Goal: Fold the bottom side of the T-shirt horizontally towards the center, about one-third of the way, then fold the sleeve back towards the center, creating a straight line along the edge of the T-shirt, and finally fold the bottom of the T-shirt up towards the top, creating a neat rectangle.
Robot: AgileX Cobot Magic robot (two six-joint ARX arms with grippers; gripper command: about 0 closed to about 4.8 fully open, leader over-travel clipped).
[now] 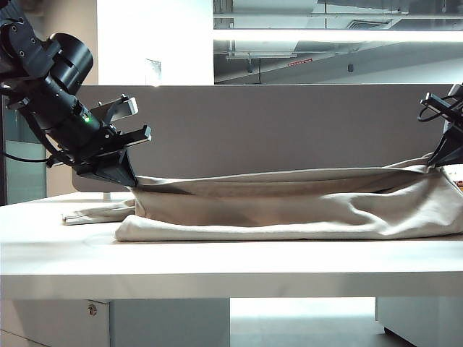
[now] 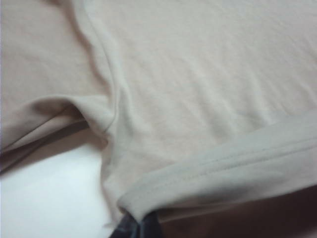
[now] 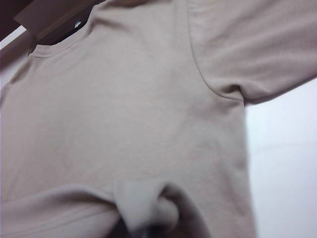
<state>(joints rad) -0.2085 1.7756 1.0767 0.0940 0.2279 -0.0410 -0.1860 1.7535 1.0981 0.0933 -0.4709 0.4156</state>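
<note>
Left gripper (image 1: 129, 176) at nine o'clock is clamped shut and right gripper (image 1: 437, 160) at three o'clock is just opening on the bottom of the T-shirt (image 2: 233, 171), lifted clear of the table (image 1: 217, 256).
Soft, light, limp fabric: it sags between the two holds, so the hem corners are probably the best places to pinch. The T-shirt (image 1: 289, 210) is plain beige, unprinted, spanning most of the table, one sleeve (image 1: 98, 211) lying flat at nine o'clock.

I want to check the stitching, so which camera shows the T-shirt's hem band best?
The left wrist view: the hem band runs close and sharp, stitch line visible, pinched in the shut left pincer. The exterior view shows it only as a lifted edge. In the right wrist view it is a blurred bunch.
</note>
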